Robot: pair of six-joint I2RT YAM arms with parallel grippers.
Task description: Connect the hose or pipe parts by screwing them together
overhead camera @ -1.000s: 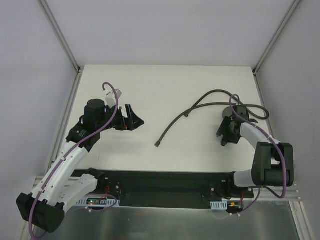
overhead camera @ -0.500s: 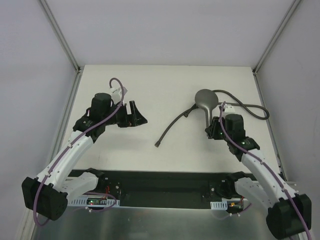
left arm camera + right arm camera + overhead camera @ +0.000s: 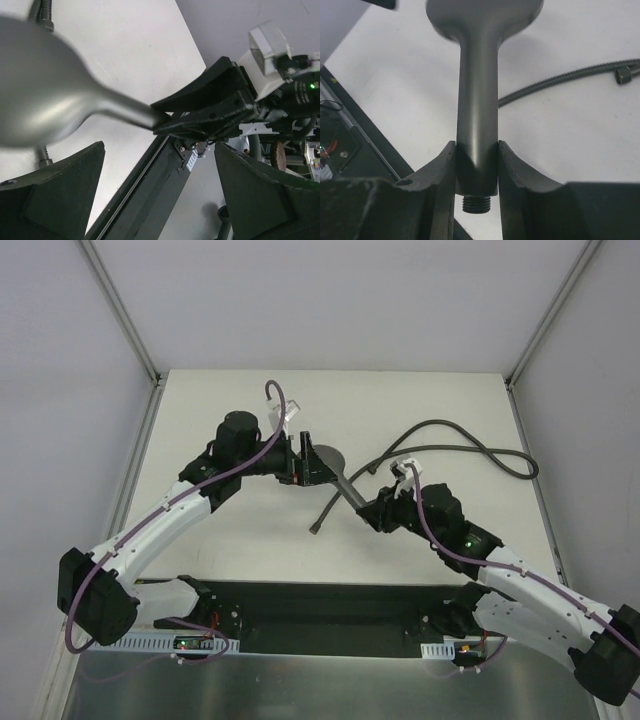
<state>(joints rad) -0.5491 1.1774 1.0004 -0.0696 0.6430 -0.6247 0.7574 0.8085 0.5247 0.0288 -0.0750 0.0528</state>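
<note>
**Shower head gripped low on its handle; hose lies free**

The right fingers [image 3: 439,172] are clamped on the shower head [image 3: 477,115] at the bottom of its handle, and the threaded end [image 3: 476,203] sticks out just past them. The left fingers [image 3: 60,195] are spread wide, with the round face off beyond one of them, and grip nothing.

The head looks rigid and smooth, so it is probably slippery. With a tapered handle and the weight out at the face, it may slide or swing in the grip. A hold near the threads seems sound.

The hose [image 3: 430,424] lies looped on the tabletop [image 3: 240,400], with one end fitting [image 3: 316,530] close below the head. It looks limp and likely to twist, so it is best grasped just behind a fitting.
</note>
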